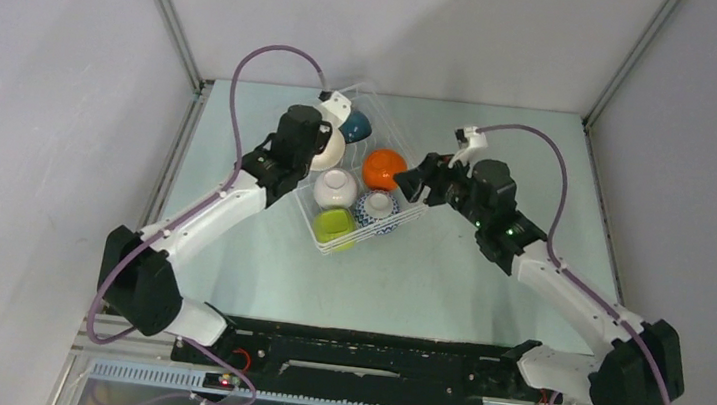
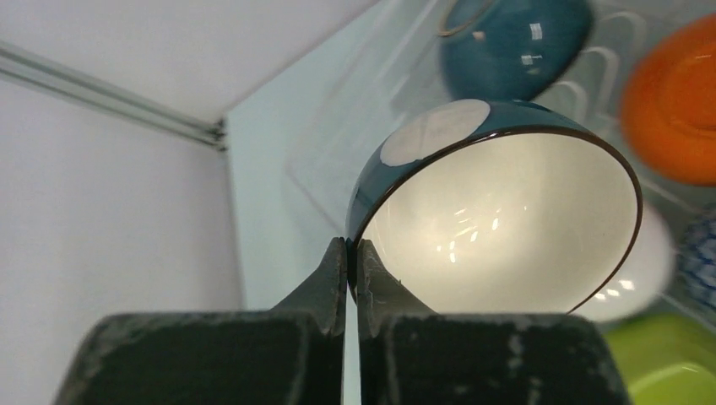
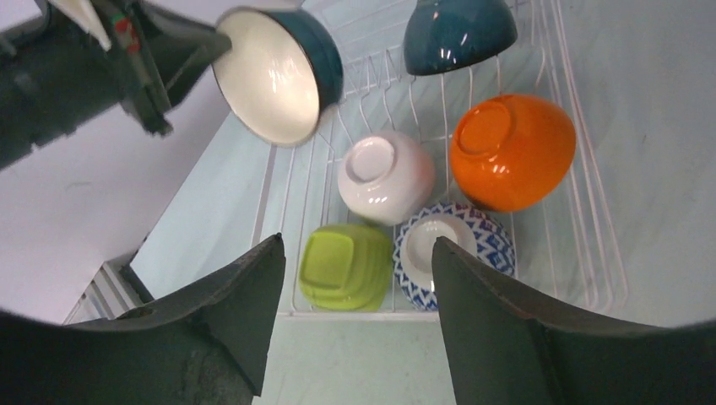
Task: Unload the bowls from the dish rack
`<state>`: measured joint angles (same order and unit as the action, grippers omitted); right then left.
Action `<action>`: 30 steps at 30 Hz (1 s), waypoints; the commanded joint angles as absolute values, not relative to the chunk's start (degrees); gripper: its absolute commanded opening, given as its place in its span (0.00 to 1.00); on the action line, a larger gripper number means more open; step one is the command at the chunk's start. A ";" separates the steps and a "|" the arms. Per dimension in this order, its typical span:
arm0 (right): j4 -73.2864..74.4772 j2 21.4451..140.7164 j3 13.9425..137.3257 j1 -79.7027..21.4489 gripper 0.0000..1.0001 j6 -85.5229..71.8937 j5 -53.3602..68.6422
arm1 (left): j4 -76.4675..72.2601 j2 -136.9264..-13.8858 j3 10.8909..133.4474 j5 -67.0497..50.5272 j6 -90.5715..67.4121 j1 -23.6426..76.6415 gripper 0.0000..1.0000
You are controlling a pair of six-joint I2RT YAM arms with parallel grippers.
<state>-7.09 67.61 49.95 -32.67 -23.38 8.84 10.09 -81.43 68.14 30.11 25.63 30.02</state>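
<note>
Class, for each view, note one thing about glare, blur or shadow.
Left wrist: glints speckle the held bowl's inside; the orange bowl behind is blurred. Right wrist: its near fingers look soft, the rack sharp. Top: even light, no hard shadows.

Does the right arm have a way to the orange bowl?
Probably yes: the right gripper hangs open beside the orange bowl, nothing covers it, and the left gripper holds the dark blue bowl well aside.
</note>
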 commanded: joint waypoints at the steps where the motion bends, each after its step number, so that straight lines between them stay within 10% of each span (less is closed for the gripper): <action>1: -7.51 72.07 56.67 -34.85 0.67 -24.29 5.56 | 13.27 -78.29 71.69 21.44 8.25 30.96 0.00; 25: 16.45 95.22 81.73 -43.59 0.52 -18.90 -14.18 | 21.11 -81.15 77.37 14.20 -7.33 34.19 0.00; 30: 18.19 96.10 83.29 -43.60 0.32 -18.74 -15.82 | 22.70 -81.06 78.33 12.93 -7.11 34.45 0.00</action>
